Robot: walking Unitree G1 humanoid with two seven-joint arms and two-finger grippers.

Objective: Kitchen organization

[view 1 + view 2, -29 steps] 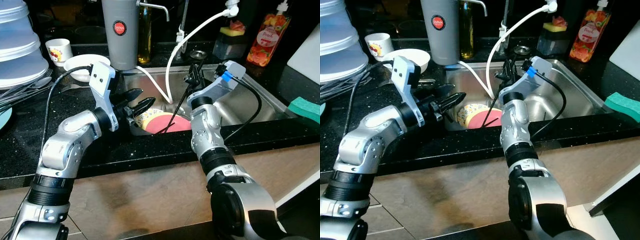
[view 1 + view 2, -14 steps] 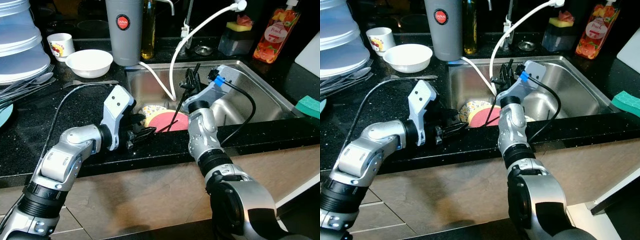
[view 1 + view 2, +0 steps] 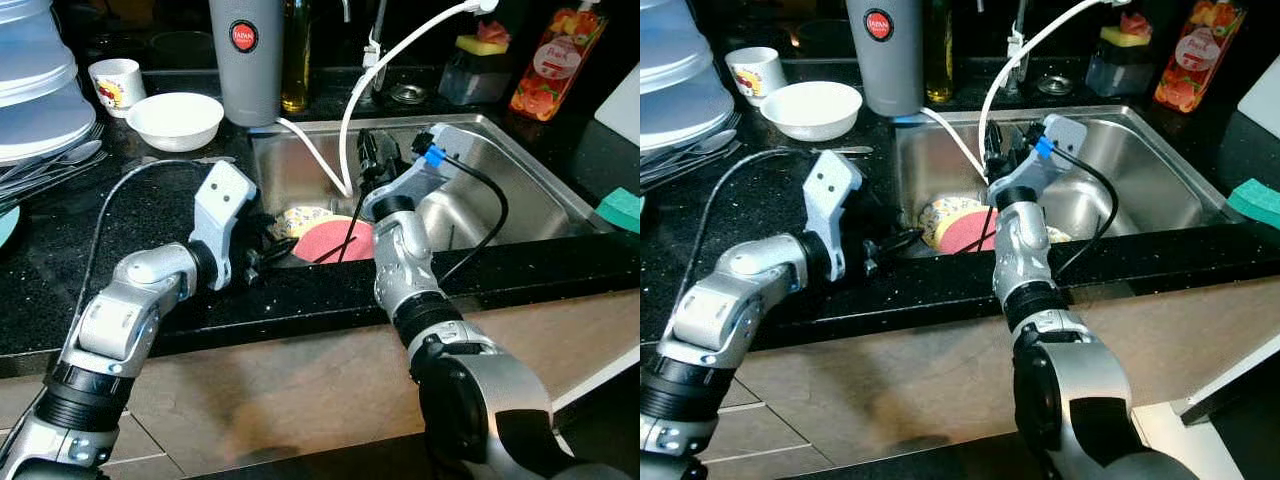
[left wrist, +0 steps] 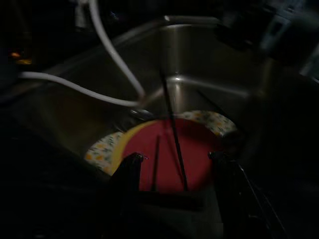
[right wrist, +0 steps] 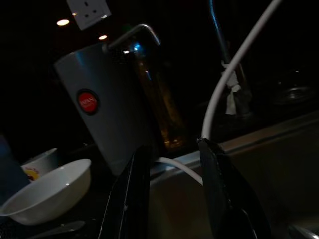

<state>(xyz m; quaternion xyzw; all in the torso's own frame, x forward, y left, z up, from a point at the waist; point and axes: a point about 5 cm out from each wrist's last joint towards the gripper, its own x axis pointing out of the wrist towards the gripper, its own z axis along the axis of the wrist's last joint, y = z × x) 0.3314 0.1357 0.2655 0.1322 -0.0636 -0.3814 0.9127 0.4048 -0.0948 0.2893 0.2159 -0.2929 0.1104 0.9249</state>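
Note:
A red plate (image 3: 335,240) lies on a flower-patterned plate (image 3: 298,217) in the front left of the steel sink (image 3: 500,170). Thin dark sticks (image 4: 174,134) rest across the red plate. My left gripper (image 3: 275,250) is low at the sink's near left corner, just short of the plates, open; in the left wrist view the red plate (image 4: 169,159) shows between its fingers (image 4: 127,172). My right gripper (image 3: 366,150) is raised over the middle of the sink beside the white hose (image 3: 345,120), open and holding nothing (image 5: 172,147).
On the black counter behind the sink stand a grey jug (image 3: 244,55), an oil bottle (image 3: 293,60) and an orange soap bottle (image 3: 548,65). A white bowl (image 3: 176,120), a mug (image 3: 110,82), stacked containers (image 3: 35,90) and cutlery (image 3: 50,165) are at the left. A green sponge (image 3: 622,208) is at the right.
My left gripper has come down from above the plates to the sink's near left corner. The right gripper has swung left toward the hose. The camera has shifted slightly.

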